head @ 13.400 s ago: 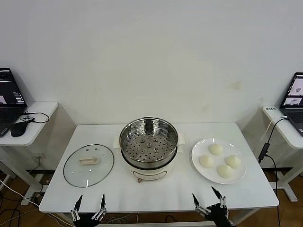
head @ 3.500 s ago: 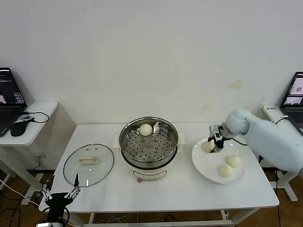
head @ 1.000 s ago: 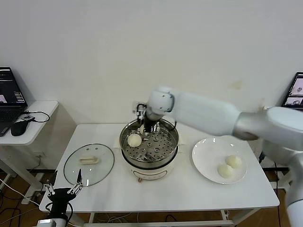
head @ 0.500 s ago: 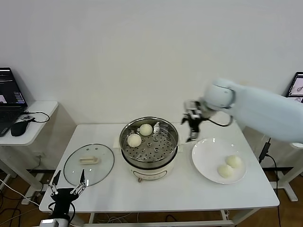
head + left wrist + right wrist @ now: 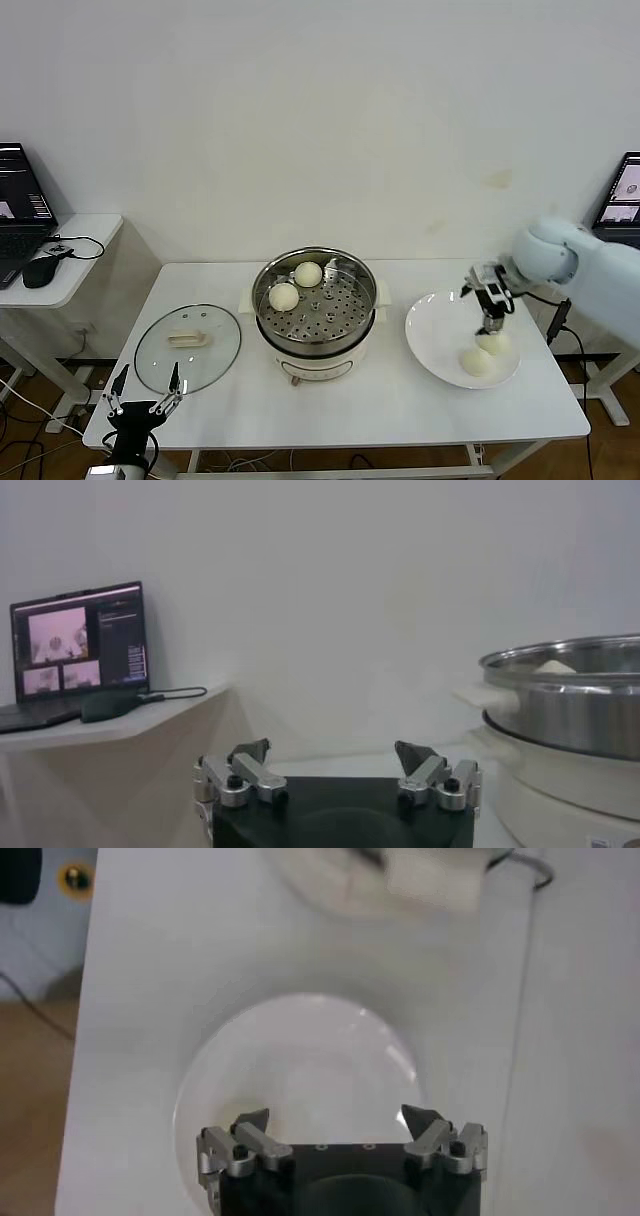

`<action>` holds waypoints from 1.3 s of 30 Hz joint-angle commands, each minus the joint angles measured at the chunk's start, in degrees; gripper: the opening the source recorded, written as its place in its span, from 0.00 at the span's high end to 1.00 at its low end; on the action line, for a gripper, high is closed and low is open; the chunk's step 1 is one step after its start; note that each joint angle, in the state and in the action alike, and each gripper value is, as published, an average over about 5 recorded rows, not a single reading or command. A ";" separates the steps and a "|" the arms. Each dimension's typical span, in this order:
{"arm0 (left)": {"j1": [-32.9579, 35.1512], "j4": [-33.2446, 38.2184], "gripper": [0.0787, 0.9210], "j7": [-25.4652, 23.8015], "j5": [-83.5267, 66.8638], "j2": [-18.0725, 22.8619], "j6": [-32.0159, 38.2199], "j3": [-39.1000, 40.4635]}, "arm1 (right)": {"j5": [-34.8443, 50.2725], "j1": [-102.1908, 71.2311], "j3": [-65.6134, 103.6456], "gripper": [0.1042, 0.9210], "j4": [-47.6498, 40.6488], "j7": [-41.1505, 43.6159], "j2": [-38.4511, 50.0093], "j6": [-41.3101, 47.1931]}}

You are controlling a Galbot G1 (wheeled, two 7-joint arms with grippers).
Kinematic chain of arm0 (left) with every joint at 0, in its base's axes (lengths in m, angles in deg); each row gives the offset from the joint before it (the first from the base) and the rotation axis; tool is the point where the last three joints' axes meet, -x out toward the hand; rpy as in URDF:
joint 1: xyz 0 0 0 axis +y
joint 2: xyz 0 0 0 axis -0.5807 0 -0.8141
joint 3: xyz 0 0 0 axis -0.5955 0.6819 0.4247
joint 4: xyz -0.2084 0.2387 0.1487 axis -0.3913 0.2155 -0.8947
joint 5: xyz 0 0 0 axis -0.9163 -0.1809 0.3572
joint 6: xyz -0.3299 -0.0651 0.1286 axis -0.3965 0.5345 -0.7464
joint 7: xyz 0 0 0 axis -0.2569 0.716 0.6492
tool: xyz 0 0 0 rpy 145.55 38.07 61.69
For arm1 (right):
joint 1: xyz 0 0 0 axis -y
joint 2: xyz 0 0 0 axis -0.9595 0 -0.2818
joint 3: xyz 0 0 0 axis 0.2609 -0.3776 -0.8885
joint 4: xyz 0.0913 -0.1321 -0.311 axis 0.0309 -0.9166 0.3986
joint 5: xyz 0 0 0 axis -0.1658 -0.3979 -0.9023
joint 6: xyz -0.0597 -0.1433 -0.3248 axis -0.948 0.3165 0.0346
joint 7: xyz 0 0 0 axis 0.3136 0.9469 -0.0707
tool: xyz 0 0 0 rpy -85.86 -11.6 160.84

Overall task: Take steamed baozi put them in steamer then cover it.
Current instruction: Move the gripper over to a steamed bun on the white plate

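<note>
The steel steamer [image 5: 344,318] on its cream base stands mid-table and holds two baozi [image 5: 284,296] [image 5: 308,273] on its perforated tray. Two more baozi [image 5: 494,344] [image 5: 475,362] lie on the white plate [image 5: 435,335] at the right. My right gripper [image 5: 488,322] is open and empty, pointing down well above the farther plate baozi. In the right wrist view it [image 5: 335,1118] hangs over the plate [image 5: 300,1058], with no baozi in sight. My left gripper [image 5: 140,404] is open and parked at the table's front left corner; in its wrist view [image 5: 335,755] the steamer [image 5: 570,700] shows to one side.
The glass lid [image 5: 160,360] with a cream handle lies flat on the table [image 5: 400,400] left of the steamer. Side desks with laptops [image 5: 20,195] [image 5: 622,195] stand at both sides. A cable hangs off the table's right edge.
My right arm has swung right from the gap between steamer and plate and come down over the plate's baozi, empty. The second baozi stays in the steamer. The left gripper barely moved.
</note>
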 commanded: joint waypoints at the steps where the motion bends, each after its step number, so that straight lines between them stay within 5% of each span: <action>1: 0.06 -0.36 0.12 -0.02 0.13 0.04 -0.03 -0.03 | -7.63 -14.69 9.55 0.12 -2.24 0.83 3.03 -3.08; 23: 0.68 -0.79 0.12 -0.01 0.75 0.92 0.16 -0.63 | -10.35 -22.72 17.36 0.13 -9.89 -3.36 -5.76 -4.12; 39: 0.58 -0.97 0.12 0.05 0.68 0.98 0.36 -0.64 | -10.44 -22.67 18.14 0.38 -9.76 -2.68 -5.81 -2.76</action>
